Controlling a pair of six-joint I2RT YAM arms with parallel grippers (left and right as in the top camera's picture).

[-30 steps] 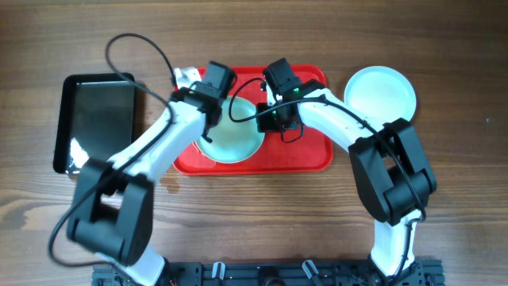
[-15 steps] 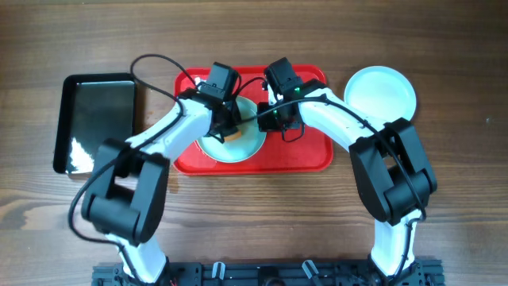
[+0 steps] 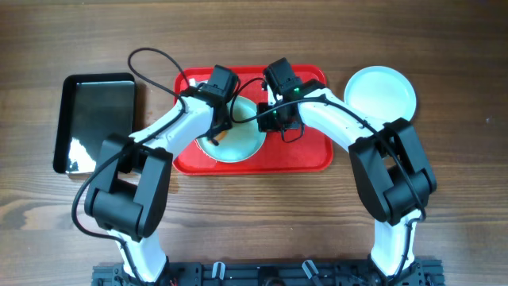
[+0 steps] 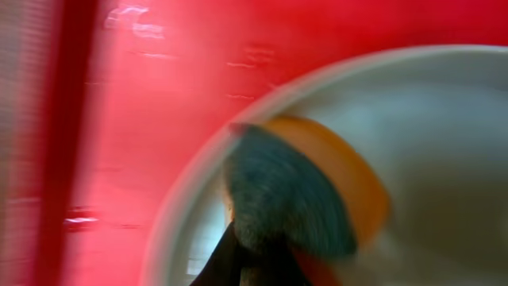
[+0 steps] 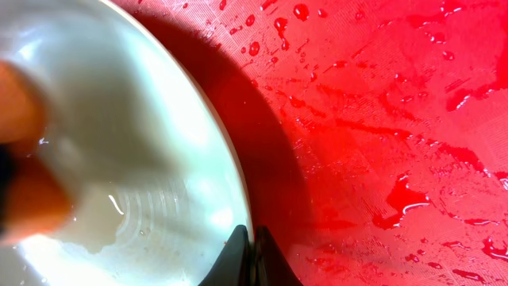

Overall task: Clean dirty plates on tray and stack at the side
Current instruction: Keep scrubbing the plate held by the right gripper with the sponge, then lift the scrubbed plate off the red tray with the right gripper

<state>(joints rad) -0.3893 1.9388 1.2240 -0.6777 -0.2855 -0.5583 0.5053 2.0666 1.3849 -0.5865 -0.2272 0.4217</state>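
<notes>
A pale blue-white plate (image 3: 242, 141) lies on the left half of the red tray (image 3: 309, 151). My left gripper (image 3: 216, 131) is shut on an orange sponge with a blue-green scouring face (image 4: 317, 191) and presses it onto the plate's (image 4: 444, 119) left part near the rim. My right gripper (image 3: 270, 119) is shut on the plate's right rim (image 5: 230, 171), one finger on each side (image 5: 250, 254). The plate's inside (image 5: 119, 119) looks wet. Another pale plate (image 3: 381, 94) sits on the table to the right of the tray.
A glossy black tray (image 3: 99, 119) lies at the left of the table. The red tray's floor (image 5: 381, 119) is covered in water drops and small puddles. Its left rim shows in the left wrist view (image 4: 71, 143). Cables loop over the tray's back edge.
My left gripper came down from the tray's back left onto the plate with the sponge, then shifted it slightly left. The right gripper and the plate have stayed put.
</notes>
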